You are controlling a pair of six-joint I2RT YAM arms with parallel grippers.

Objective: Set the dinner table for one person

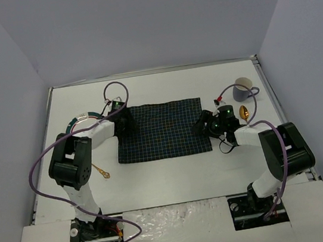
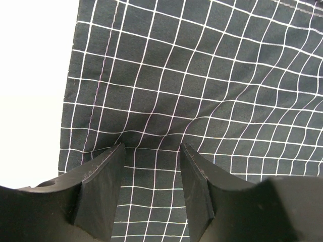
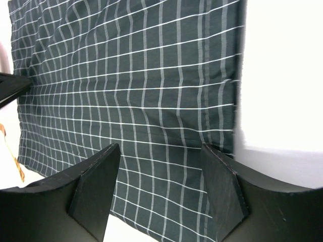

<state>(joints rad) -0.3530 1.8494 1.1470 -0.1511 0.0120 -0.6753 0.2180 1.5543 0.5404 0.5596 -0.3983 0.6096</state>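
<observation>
Poised half-open and empty, the left gripper (image 2: 151, 147) and right gripper (image 3: 160, 147) overhang the left and right ends of the dark checked fabric cloth (image 1: 161, 130).

One white tabletop (image 1: 170, 180). One dark checked cloth (image 1: 161, 130), centre. One grey mug (image 1: 243, 89), upper right. One gold spoon (image 1: 244, 112), right. One gold utensil (image 1: 102, 172), left, kind unclear. One green-rimmed plate (image 1: 82, 116), upper left, partly hidden. Two robot arms: left arm (image 1: 74, 160), right arm (image 1: 283, 152).

On the white dinner table (image 1: 170, 180) a checked cloth (image 1: 161, 130) is spread centrally; a cup (image 1: 243, 89) is set far right.
</observation>
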